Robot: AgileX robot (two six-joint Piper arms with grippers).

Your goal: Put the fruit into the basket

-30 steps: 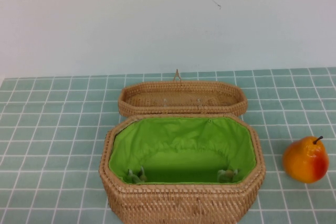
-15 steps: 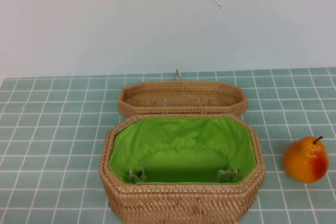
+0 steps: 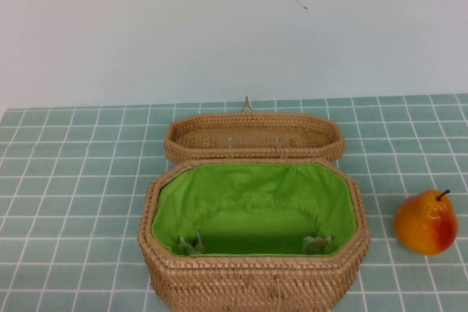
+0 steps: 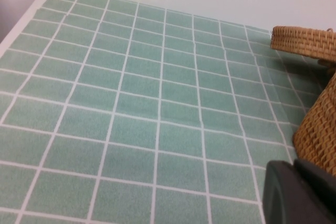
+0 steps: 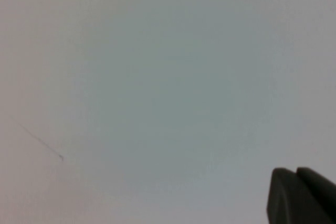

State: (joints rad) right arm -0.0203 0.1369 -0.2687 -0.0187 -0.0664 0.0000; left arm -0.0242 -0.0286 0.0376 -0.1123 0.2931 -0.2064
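Basket [image 3: 252,283] at the near middle of the tiled table [image 3: 73,180], open, lined with bright green cloth [image 3: 252,202]. Inside only the lining and two small knotted ties near the front wall; no fruit in it. Wicker lid [image 3: 254,137] folded back flat on the far side, hollow side up, touching the far rim of the basket. Fruit [image 3: 426,222] upright on the table, to the right of the basket and apart from it, stem pointing up. Left gripper [image 4: 296,192] back before the near edge, facing the empty table left of the basket; cannot tell if fingers open or closed. Right gripper [image 5: 299,195] raised, facing the pale wall [image 5: 157,77]; finger state also cannot tell.
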